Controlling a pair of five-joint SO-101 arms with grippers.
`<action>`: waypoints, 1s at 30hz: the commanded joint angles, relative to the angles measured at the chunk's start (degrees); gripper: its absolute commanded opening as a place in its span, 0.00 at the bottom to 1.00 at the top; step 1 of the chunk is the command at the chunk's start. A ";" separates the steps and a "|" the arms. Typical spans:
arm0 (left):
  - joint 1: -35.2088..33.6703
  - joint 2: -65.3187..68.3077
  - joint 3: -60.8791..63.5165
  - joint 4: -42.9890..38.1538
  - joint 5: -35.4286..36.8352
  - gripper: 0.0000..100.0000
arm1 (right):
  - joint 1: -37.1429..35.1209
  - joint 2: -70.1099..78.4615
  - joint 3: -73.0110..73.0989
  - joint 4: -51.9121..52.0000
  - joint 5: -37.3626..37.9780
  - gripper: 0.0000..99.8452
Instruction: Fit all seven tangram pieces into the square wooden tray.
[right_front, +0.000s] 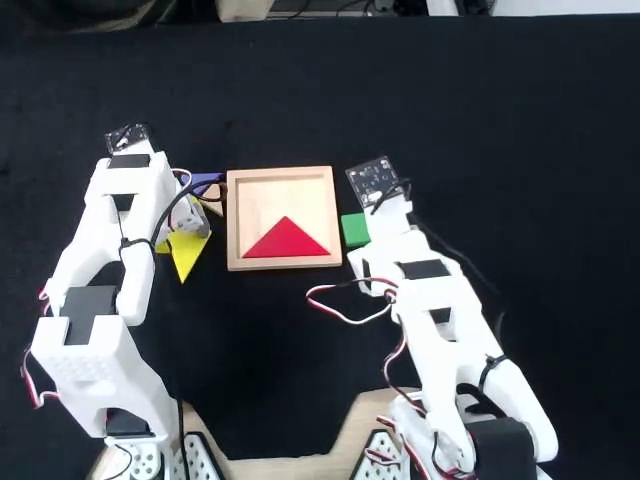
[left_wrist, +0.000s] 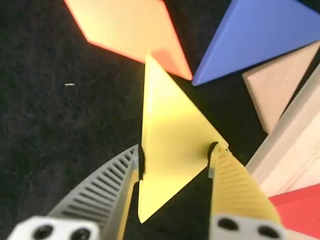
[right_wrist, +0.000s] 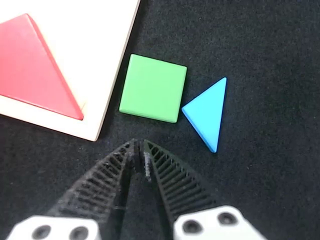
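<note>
**Left tool (left_wrist: 176, 153) clamps the flat yellow triangle piece (left_wrist: 170, 115) just beside the square wooden tray (right_front: 281, 175).**
A large red triangle (right_front: 286, 240) lies inside the tray. The right tool (right_wrist: 139, 150) is clenched, empty, over the black bench (right_front: 450, 100), near the green square (right_wrist: 153, 88) and light blue triangle (right_wrist: 209, 112).

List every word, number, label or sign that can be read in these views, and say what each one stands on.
No readable text.
The wooden tray, red triangle, yellow triangle, green square and light blue triangle are plain, with no print.
Any marks on the circuit boards atop the arms are too small to read.
</note>
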 joint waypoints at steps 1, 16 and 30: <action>-0.13 0.53 -2.86 2.37 -0.35 0.12 | -0.88 -1.80 -0.13 -0.97 0.44 0.01; 2.86 0.35 -13.41 12.22 -3.16 0.05 | -0.70 -1.80 -0.13 -0.97 0.44 0.01; -2.95 -1.49 -17.89 26.11 6.07 0.24 | -0.88 -1.80 -0.13 -0.97 3.08 0.01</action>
